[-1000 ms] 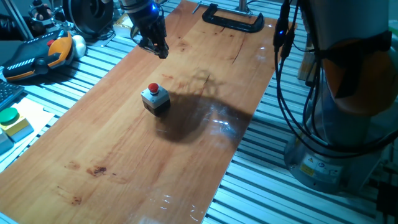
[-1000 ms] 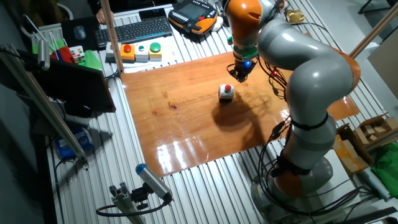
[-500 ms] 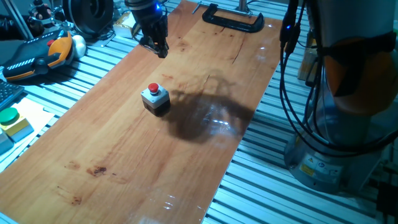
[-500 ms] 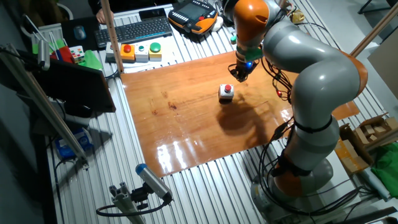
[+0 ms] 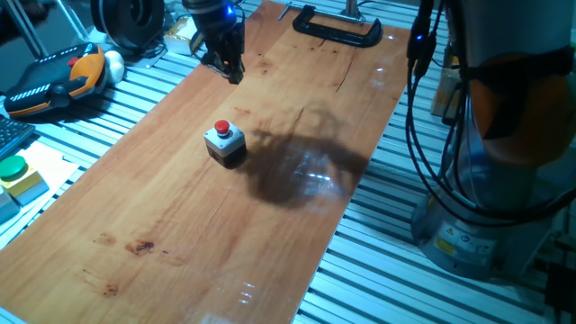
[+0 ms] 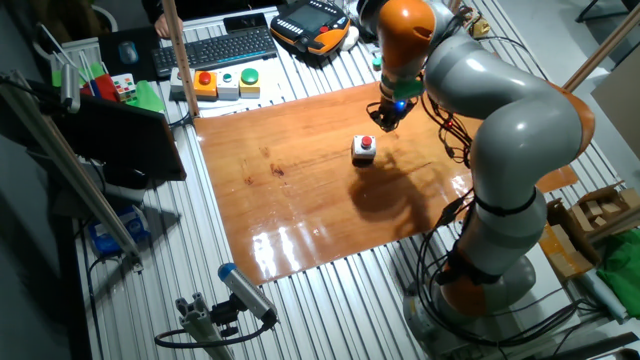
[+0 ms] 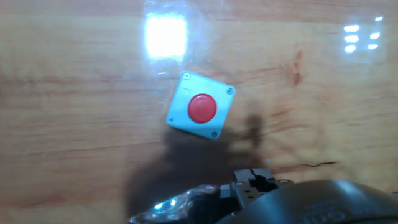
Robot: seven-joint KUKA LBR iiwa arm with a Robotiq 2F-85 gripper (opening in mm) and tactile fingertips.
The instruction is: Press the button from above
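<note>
Since a second ago, hardly anything has moved: the claw (image 5: 232, 70) has only drifted a tiny bit and is still up in the air, off to one side of the button (image 5: 224, 142), which sits on the wooden worktop (image 5: 180, 225) near its middle. I think this is the lining-up step, because the red top (image 7: 202, 108) is not under the claw yet. Next, the claw needs to slide over the red top and go straight down; it is closed now.
</note>
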